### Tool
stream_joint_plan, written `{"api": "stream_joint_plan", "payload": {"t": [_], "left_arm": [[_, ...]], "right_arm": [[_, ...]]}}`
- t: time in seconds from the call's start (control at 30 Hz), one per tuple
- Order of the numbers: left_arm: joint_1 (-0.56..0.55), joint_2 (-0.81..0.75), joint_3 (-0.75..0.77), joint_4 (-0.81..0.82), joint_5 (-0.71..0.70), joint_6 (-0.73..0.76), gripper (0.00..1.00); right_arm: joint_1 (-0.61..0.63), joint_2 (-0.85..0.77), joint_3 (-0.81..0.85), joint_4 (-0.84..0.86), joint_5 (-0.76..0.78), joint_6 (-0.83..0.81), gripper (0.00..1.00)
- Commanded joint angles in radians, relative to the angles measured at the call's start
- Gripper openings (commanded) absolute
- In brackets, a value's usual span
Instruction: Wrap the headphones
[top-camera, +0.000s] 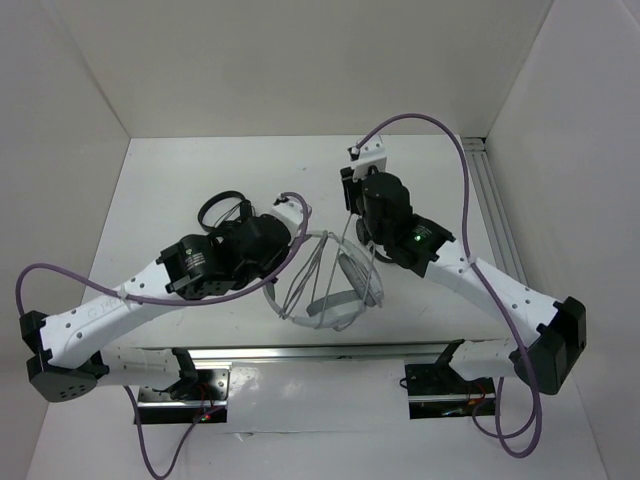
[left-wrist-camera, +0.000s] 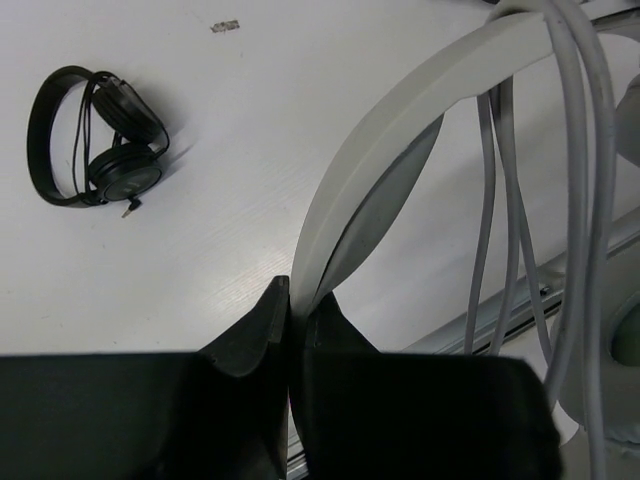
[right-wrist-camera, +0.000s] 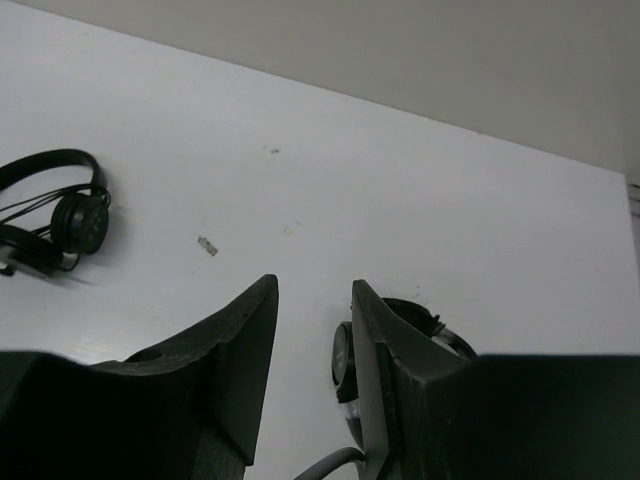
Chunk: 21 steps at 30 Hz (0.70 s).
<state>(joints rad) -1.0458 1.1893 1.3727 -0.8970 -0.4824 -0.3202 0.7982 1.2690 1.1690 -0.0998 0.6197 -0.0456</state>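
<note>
The light grey-white headphones (top-camera: 322, 312) hang above the table's near middle, with their thin grey cable (top-camera: 300, 272) looped across the band. My left gripper (top-camera: 272, 274) is shut on the wide headband (left-wrist-camera: 400, 110), which rises from between its jaws (left-wrist-camera: 300, 292). Several cable strands (left-wrist-camera: 575, 150) hang beside the band. My right gripper (top-camera: 350, 195) stands behind the headphones. In its wrist view it (right-wrist-camera: 313, 285) is open with a clear gap. A short grey cable piece (right-wrist-camera: 330, 465) shows low near its right finger; I cannot tell whether they touch.
A small black headphone set (top-camera: 222, 208) lies left of centre; it also shows in the left wrist view (left-wrist-camera: 95, 140) and the right wrist view (right-wrist-camera: 60, 215). A second black set (right-wrist-camera: 345, 365) lies under my right finger. An aluminium rail (top-camera: 330, 352) runs along the near edge.
</note>
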Motion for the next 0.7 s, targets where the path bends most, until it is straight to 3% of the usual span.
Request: {"api": "stream_joint_plan", "payload": {"t": [0.0,0.03,0.17,0.2,0.3,0.43,0.57,0.67], "left_arm": [[-0.036,0.004,0.081,-0.12,0.11,0.043,0.0],[-0.036,0.015,0.101,-0.14,0.091,0.032,0.0],[-0.036,0.044,0.212,-0.198,0.044,0.0,0.0],[-0.036,0.044,0.23,-0.198,0.044,0.0,0.0],[-0.036,0.032,0.298,-0.198,0.105,-0.013,0.0],[-0.036,0.041,0.4,-0.206,0.101,-0.028,0.0],[0.015,0.131,0.59,-0.356,0.013,-0.129,0.0],[0.09,0.155,0.699,-0.393,0.06,-0.129,0.0]], "right_arm": [[-0.12,-0.005,0.046,0.037,-0.156,0.043,0.27],[-0.14,-0.005,0.046,0.037,-0.208,0.043,0.3],[-0.249,0.022,0.061,-0.009,-0.536,0.061,0.88],[-0.261,0.038,0.076,-0.024,-0.575,0.096,0.93],[-0.297,0.118,0.116,-0.046,-0.639,0.133,1.0],[-0.306,0.159,0.114,-0.034,-0.687,0.167,1.0],[-0.344,0.052,-0.018,0.089,-0.895,0.176,1.0],[-0.392,-0.068,-0.166,0.227,-1.011,0.203,1.0]]}}
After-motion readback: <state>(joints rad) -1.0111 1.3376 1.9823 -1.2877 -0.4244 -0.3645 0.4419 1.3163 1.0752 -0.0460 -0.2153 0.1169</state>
